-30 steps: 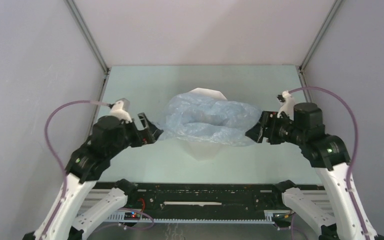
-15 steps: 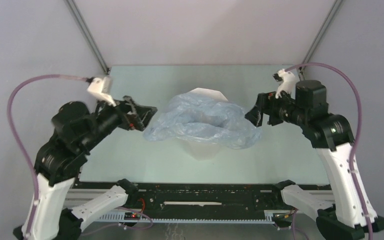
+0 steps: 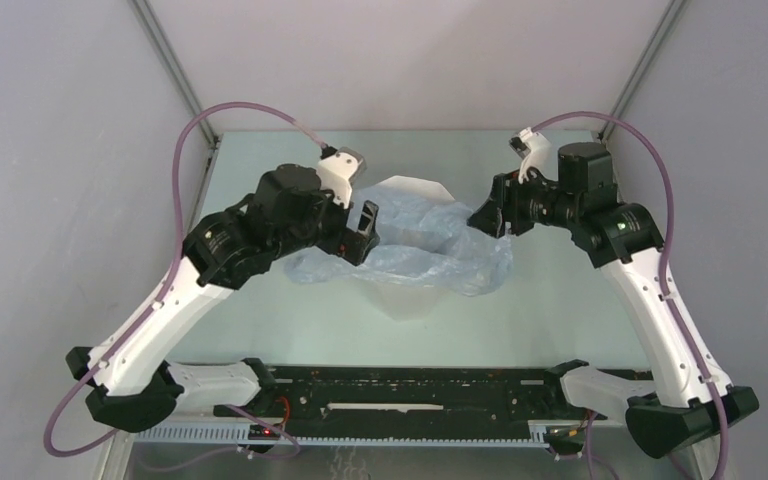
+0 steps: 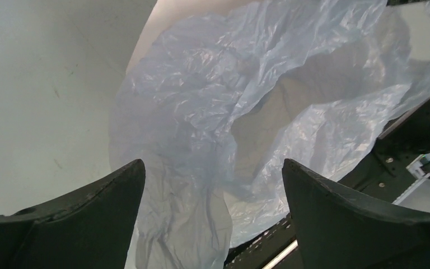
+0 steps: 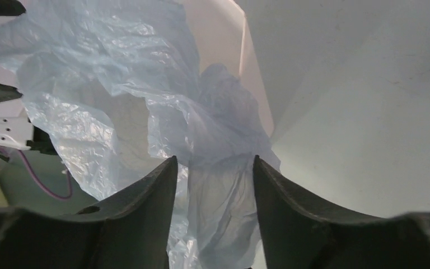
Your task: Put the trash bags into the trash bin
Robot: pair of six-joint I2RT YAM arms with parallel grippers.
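Note:
The pale-blue trash bag [image 3: 410,245] lies crumpled over the top of the white faceted trash bin [image 3: 415,186], hiding most of its rim and hanging down its sides. My left gripper [image 3: 360,230] hovers over the bag's left side, wide open and empty. In the left wrist view the bag [image 4: 229,84] lies below the spread gripper [image 4: 213,163]. My right gripper [image 3: 485,218] is at the bag's right edge, open. In the right wrist view a fold of the bag [image 5: 224,185] hangs between the parted gripper [image 5: 214,159], not pinched. The bin wall [image 5: 218,33] shows behind.
The pale green table [image 3: 520,320] is walled by grey panels left, right and back. A black rail [image 3: 410,390] with both arm bases runs along the near edge. The bin wall also shows in the left wrist view [image 4: 168,14].
My left arm has swung up and inward, from beside the bag to over its left side. My right gripper has risen and moved back and inward. The bag's left corner has hardly moved.

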